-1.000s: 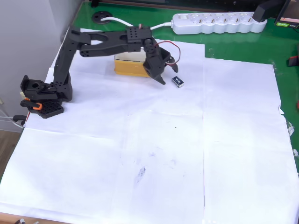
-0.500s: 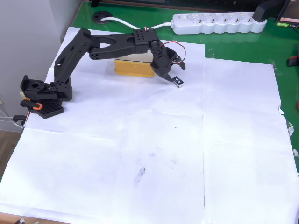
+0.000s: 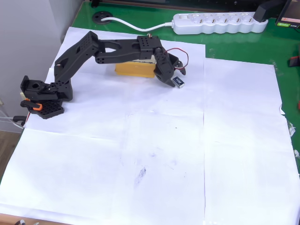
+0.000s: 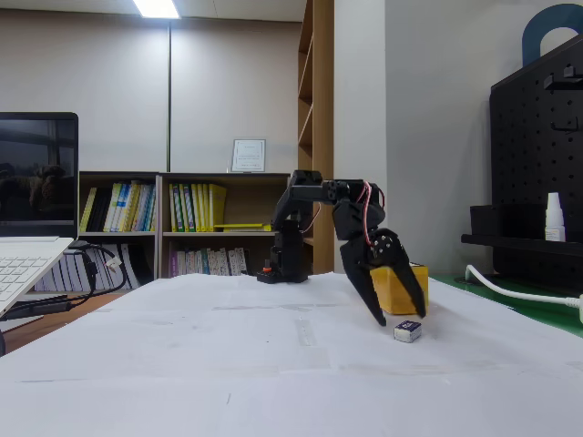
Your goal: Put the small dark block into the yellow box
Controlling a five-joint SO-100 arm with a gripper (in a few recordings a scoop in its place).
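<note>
The small dark block (image 3: 178, 82) lies on the white paper just right of the yellow box (image 3: 133, 70), its white-marked face up. My gripper (image 3: 174, 77) hangs directly over it, open, fingers spread. In the fixed view the block (image 4: 407, 330) rests on the table between and slightly below the two fingertips (image 4: 378, 320) of the gripper (image 4: 399, 317), apparently untouched. The yellow box (image 4: 407, 289) stands right behind the gripper; the arm hides part of it in the overhead view.
White paper sheets (image 3: 154, 154) cover the table over a green mat (image 3: 281, 51). A white power strip (image 3: 220, 22) with its cable lies along the far edge. The arm's base (image 3: 42, 96) sits at the left. A laptop (image 4: 32, 246) stands at the left in the fixed view.
The arm has stretched to the right, away from above the box. The open gripper has come down from beside the block to straddle it. The block has not moved.
</note>
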